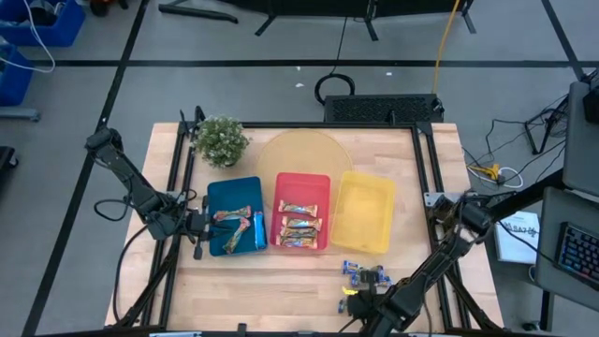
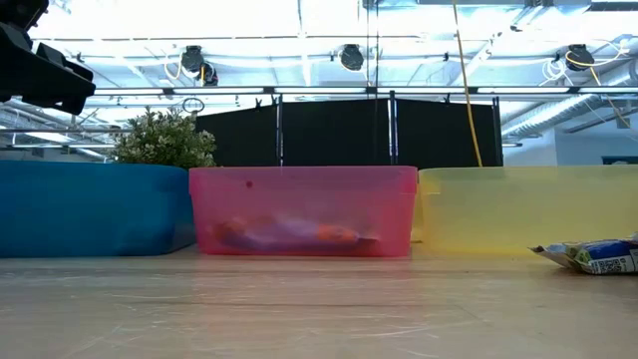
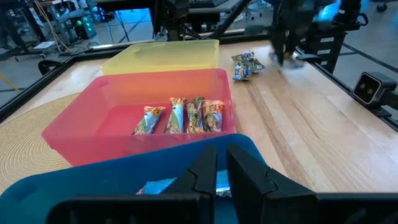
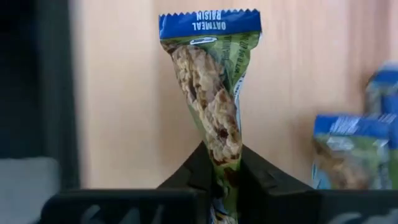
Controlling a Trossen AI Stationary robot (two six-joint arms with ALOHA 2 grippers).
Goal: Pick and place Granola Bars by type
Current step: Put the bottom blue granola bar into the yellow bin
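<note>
My right gripper (image 4: 224,177) is near the table's near edge (image 1: 360,300), right of centre, and is shut on a blue-and-green granola bar (image 4: 211,93). Other blue-white bars (image 1: 365,273) (image 2: 593,256) lie flat on the table beside it. The red tray (image 1: 301,187) holds several reddish-green bars (image 3: 180,117). Bars also lie in the blue tray (image 1: 234,192), one of them blue-white (image 1: 259,229). My left gripper (image 3: 221,165) waits at the blue tray's left wall (image 1: 199,227), with its fingers close together. My right gripper pinches the bar by one end (image 4: 224,163) between its two fingers. The bar's length runs straight out beyond the fingertips, and its blue crimped end (image 4: 208,23) is farthest from them. Wooden table shows behind it. Whether the far end touches the table, I cannot tell.
The yellow tray (image 1: 363,213) stands empty to the right of the red one. A potted plant (image 1: 222,140) and a round woven mat (image 1: 299,154) sit behind the trays. Bare wood lies in front of the trays. A black frame (image 1: 426,187) borders the table.
</note>
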